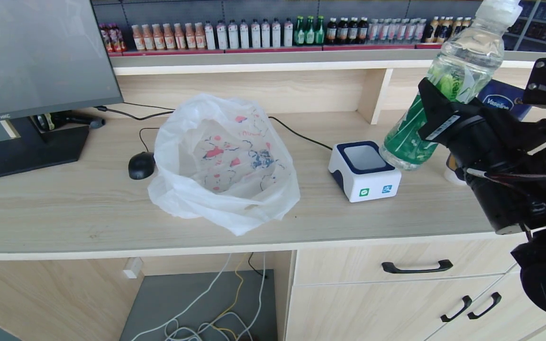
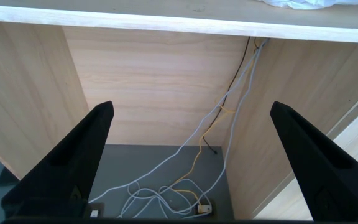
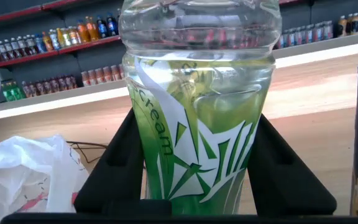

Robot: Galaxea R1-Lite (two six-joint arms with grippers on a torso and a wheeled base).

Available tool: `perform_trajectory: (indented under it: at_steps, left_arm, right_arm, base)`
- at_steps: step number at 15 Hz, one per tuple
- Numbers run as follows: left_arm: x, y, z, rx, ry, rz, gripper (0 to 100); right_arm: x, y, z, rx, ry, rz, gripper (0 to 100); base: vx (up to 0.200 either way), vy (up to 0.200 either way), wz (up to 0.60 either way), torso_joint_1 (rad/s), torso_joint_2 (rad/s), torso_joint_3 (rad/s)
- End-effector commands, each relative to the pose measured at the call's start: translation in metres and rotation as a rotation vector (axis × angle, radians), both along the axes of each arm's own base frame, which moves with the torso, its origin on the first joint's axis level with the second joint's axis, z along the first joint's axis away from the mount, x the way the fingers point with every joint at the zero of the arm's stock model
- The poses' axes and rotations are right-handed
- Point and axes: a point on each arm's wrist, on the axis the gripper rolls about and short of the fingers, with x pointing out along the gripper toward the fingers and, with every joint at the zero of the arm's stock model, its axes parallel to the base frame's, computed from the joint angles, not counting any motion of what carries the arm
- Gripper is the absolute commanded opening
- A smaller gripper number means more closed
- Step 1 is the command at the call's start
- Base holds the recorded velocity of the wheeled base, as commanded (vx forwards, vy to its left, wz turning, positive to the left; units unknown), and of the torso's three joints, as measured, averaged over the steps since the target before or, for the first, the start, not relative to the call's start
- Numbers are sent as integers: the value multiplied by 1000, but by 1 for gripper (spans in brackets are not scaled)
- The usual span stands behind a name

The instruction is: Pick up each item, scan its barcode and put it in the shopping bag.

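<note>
The right pincer (image 1: 436, 111) is clenched on a clear plastic bottle (image 1: 462, 61) with a green-and-white label. It is held tilted in the air, its rounded base just beside the boxy white scanner (image 1: 364, 171). The crinkled, translucent shopping bag (image 1: 223, 163) slumps open on the pale wood-grain tabletop (image 1: 64, 208). The left pincer (image 2: 191, 165) hangs released below the tabletop's edge, black wedge-shaped fingers wide apart.
</note>
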Motion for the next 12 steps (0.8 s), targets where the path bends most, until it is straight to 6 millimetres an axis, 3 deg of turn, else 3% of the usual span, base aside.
perform_trajectory:
  at_steps: [1,5,12]
  left_arm:
    - [0,0,0,0,0,0,100]
    - [0,0,0,-1,0,0,100]
    - [0,0,0,-3,0,0,100]
  right_arm:
    - [-4,-3,1,1,-9,4,0]
    - [-4,-3,6,8,-29,3,0]
    - [-5,-6,9,12,-37,-6,0]
  base:
    - [0,0,0,0,0,0]
    - [0,0,0,0,0,0]
    - [0,200,0,4,6,2]
